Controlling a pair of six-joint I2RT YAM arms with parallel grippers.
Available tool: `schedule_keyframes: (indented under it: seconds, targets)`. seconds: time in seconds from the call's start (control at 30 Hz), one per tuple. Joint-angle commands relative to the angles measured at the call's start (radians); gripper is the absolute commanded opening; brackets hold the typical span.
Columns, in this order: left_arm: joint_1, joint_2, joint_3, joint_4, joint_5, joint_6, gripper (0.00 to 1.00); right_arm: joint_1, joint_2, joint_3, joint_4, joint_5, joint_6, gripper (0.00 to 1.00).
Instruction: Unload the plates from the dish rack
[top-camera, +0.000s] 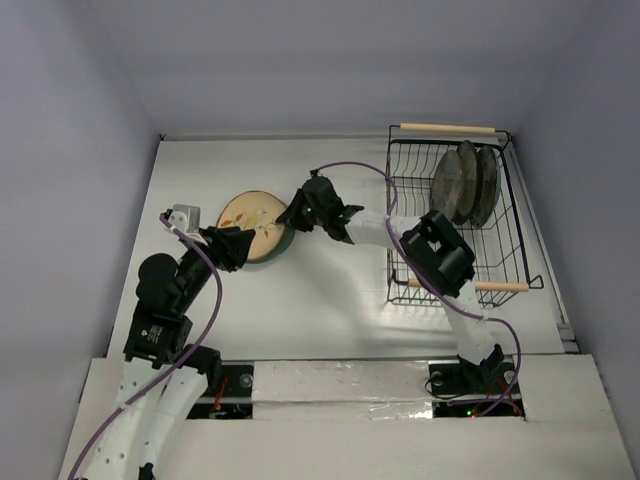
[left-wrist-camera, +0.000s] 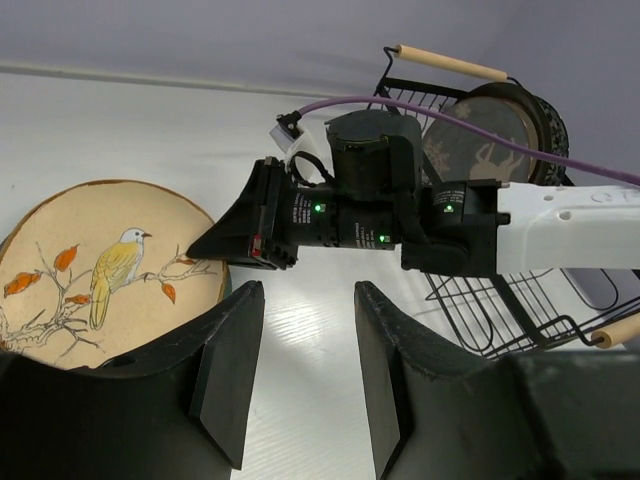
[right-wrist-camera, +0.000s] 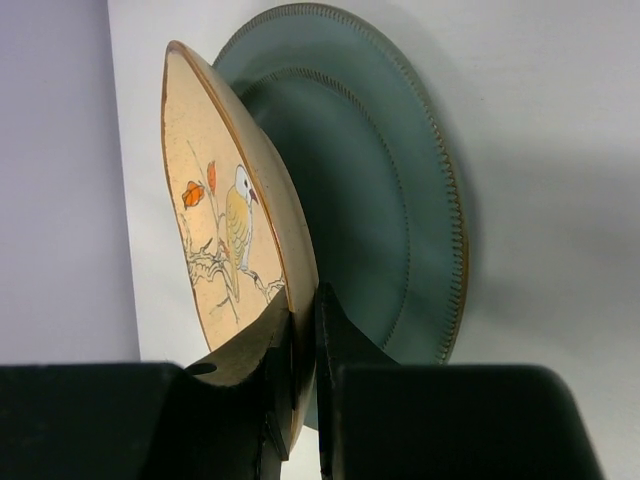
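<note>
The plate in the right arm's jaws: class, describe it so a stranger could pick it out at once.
On the white table, left of the black wire dish rack, two plates overlap. Take the upper, tilted plate, its rim pinched in the jaws of the right arm. Only it is tan with a painted bird; the plate beneath is plain teal.

The white table (top-camera: 330, 300) carries the black wire dish rack (top-camera: 510, 240) at its far right side. A teal-blue plate (right-wrist-camera: 390, 200) lies flat on the tabletop, left of the rack and well apart from it.
</note>
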Motion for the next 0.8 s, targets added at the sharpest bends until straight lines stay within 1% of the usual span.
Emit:
schedule_keyframes:
  seconds: [0.0,0.07,0.1,0.17,0.2,0.23,0.27,0.3,0.37,0.4,0.47,0.5,0.53,0.6,0.63,0.77]
  targets:
    - [0.003,0.015,0.044,0.030,-0.001,0.012,0.38,0.017,-0.042,0.035,0.240,-0.014,0.055,0.01]
    - [0.003,0.012,0.046,0.025,-0.013,0.014,0.38,0.026,-0.026,0.062,0.182,-0.012,0.024,0.06]
    - [0.012,0.007,0.046,0.027,-0.015,0.014,0.38,0.026,-0.017,0.082,0.164,-0.005,0.015,0.16]
    - [0.012,0.007,0.043,0.027,-0.018,0.014,0.38,0.035,-0.012,0.095,0.115,0.024,-0.013,0.29]
    - [0.012,0.013,0.043,0.025,-0.018,0.014,0.38,0.047,-0.012,0.099,0.101,0.037,-0.019,0.37]
    - [0.012,0.018,0.043,0.024,-0.019,0.014,0.38,0.047,-0.012,0.099,0.085,0.054,-0.026,0.41]
    - [0.012,0.022,0.043,0.024,-0.016,0.014,0.38,0.047,-0.012,0.098,0.084,0.058,-0.034,0.47]
    - [0.012,0.032,0.043,0.024,-0.016,0.014,0.38,0.047,-0.014,0.095,0.084,0.061,-0.037,0.57]
    - [0.012,0.038,0.046,0.019,-0.030,0.014,0.38,0.056,-0.021,0.087,0.079,0.071,-0.049,0.66]
    - [0.012,0.039,0.044,0.019,-0.039,0.014,0.38,0.056,-0.024,0.087,0.075,0.075,-0.054,0.74]
    - [0.012,0.042,0.046,0.015,-0.065,0.017,0.38,0.066,-0.034,0.096,0.053,0.087,-0.075,0.79]
    - [0.012,0.042,0.046,0.015,-0.072,0.015,0.38,0.066,-0.037,0.105,0.036,0.095,-0.085,0.84]
    - [0.012,0.044,0.046,0.015,-0.088,0.015,0.38,0.075,-0.035,0.124,-0.020,0.133,-0.098,0.86]
    - [0.012,0.052,0.049,0.012,-0.105,0.017,0.38,0.086,-0.025,0.182,-0.079,0.156,-0.137,0.92]
    - [0.012,0.055,0.052,0.010,-0.127,0.017,0.38,0.096,-0.023,0.197,-0.120,0.170,-0.149,0.93]
    - [0.012,0.059,0.053,0.006,-0.170,0.017,0.38,0.116,-0.038,0.214,-0.178,0.229,-0.186,0.99]
